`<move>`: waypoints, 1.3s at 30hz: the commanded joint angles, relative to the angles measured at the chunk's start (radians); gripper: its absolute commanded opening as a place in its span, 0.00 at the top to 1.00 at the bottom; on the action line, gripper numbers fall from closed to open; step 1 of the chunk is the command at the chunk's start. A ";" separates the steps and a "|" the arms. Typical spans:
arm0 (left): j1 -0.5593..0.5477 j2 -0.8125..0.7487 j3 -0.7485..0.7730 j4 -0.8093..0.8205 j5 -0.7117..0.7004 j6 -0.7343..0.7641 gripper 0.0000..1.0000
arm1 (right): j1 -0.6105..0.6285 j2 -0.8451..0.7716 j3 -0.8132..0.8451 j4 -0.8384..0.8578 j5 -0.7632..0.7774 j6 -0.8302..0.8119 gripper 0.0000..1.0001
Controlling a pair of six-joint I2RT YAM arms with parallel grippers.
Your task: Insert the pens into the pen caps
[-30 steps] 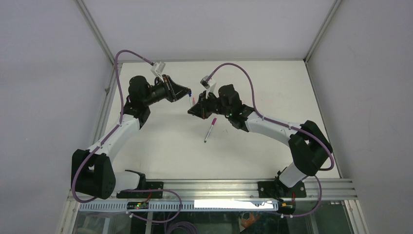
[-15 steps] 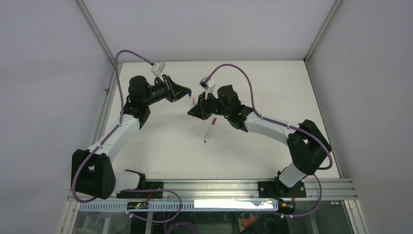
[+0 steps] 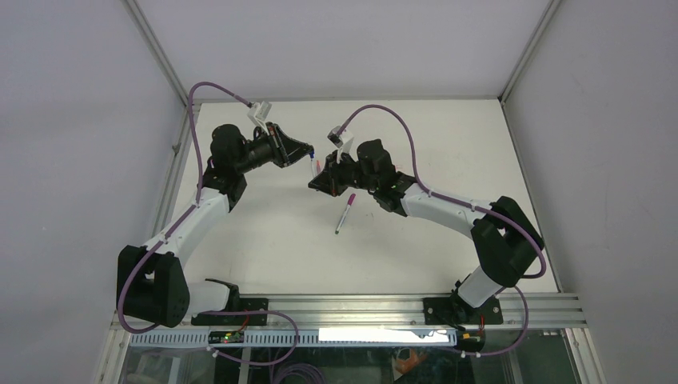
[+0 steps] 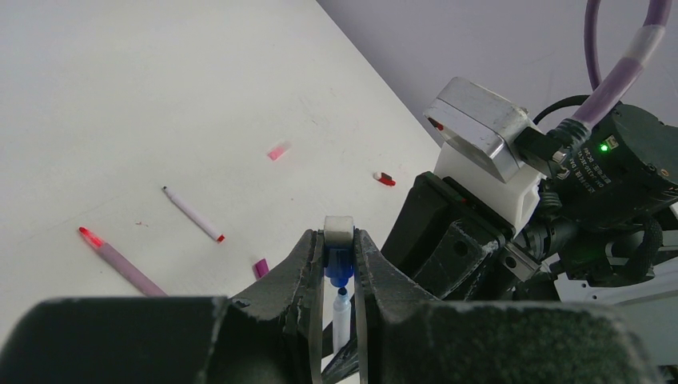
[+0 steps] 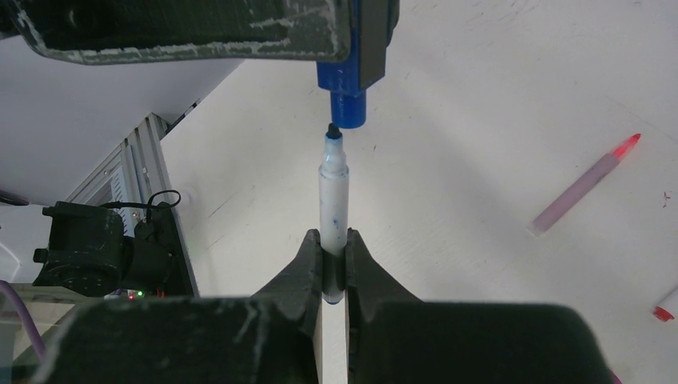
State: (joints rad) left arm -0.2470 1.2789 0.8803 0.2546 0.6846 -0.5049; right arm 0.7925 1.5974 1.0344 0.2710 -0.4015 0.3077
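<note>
Blue pen [image 5: 334, 200]: upright in the right gripper [image 5: 333, 244]. The jaws are nearly closed and pinch the lower barrel, with the dark nib pointing up. White barrel, smeared with blue ink.

Blue cap [image 5: 349, 88]: clamped in the left gripper [image 4: 339, 248], jaws narrowed onto the cap body, open mouth pointing down at the nib. In the right wrist view the nib sits at the left rim of the cap's mouth, not inside. Cannot tell whether it touches the rim. Pen and cap axes are close to in line, with a slight sideways offset.

Both grippers meet in the air above the far middle of the table [image 3: 448, 144], left gripper [image 3: 308, 152] from the left, right gripper [image 3: 316, 182] from the right, fingertips close together.

Loose items on the table, from the left wrist view:
- pinkish pen [image 4: 120, 260], red tip, uncapped
- white pen [image 4: 192, 214], red tip, just beside it
- magenta cap [image 4: 261, 267], near the left fingers
- pale pink cap [image 4: 277, 151] and red cap [image 4: 384, 178], further out and apart

Magenta-capped pen [image 3: 344, 212]: lies flat just on the near side of the right gripper.

Room: bare white table shows to the right of the right arm and toward the near rail [image 3: 360, 304]. The left arm runs close along the table's left edge. The back wall stands beyond the far edge.
</note>
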 commanded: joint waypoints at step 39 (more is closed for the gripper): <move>0.018 -0.010 0.021 0.014 0.007 0.035 1.00 | -0.002 -0.002 0.042 0.010 0.019 -0.042 1.00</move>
State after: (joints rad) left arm -0.2401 1.2732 0.8803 0.2543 0.6838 -0.5045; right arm 0.7925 1.5990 1.0344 0.2687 -0.3973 0.2855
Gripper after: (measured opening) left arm 0.159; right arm 0.069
